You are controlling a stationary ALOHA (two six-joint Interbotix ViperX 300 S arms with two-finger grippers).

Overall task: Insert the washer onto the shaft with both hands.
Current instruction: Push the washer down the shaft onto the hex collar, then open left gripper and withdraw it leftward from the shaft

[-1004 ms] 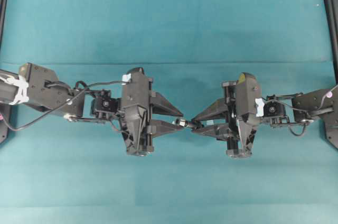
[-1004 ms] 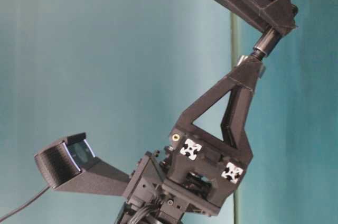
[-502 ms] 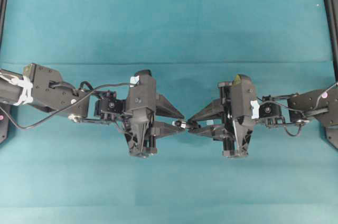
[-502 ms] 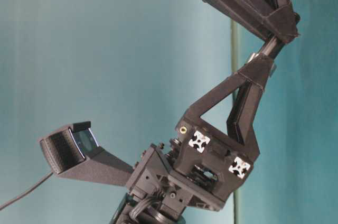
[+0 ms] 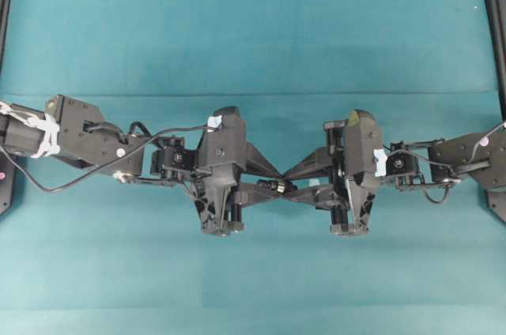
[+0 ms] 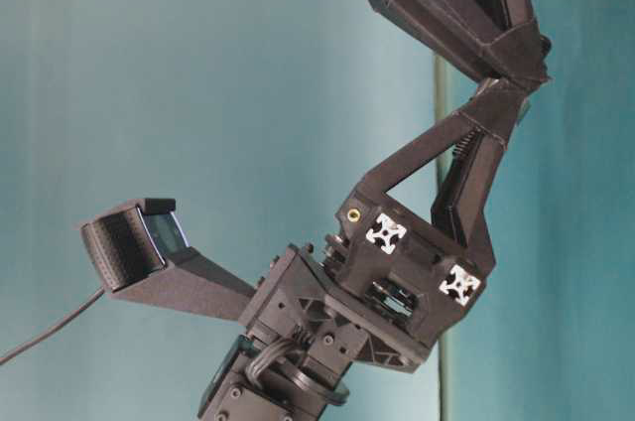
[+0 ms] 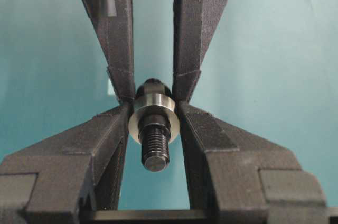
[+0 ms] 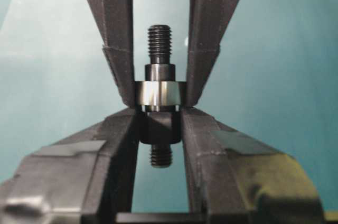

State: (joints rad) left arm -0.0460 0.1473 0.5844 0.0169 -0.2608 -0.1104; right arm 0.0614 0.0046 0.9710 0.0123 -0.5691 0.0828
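Note:
My left gripper (image 7: 153,112) is shut on the washer (image 7: 152,109), a silvery ring pinched at its rim between the fingertips. The dark shaft (image 7: 155,145) passes through the ring, its threaded end pointing at the left wrist camera. My right gripper (image 8: 160,121) is shut on the shaft's (image 8: 159,129) thick dark section, with the washer (image 8: 159,93) seated just past its fingertips. In the overhead view both grippers meet tip to tip above the table's middle, left gripper (image 5: 267,187), right gripper (image 5: 291,185), with the shaft (image 5: 277,186) between them.
A teal cloth (image 5: 253,35) covers the table under both raised arms. Black frame rails (image 5: 496,35) run along the left and right edges. A tiny pale speck (image 5: 475,8) lies at the far right.
My left gripper has moved right toward the right gripper, carrying the washer further along the shaft. The gap between the fingertips has closed. Both grips are unchanged.

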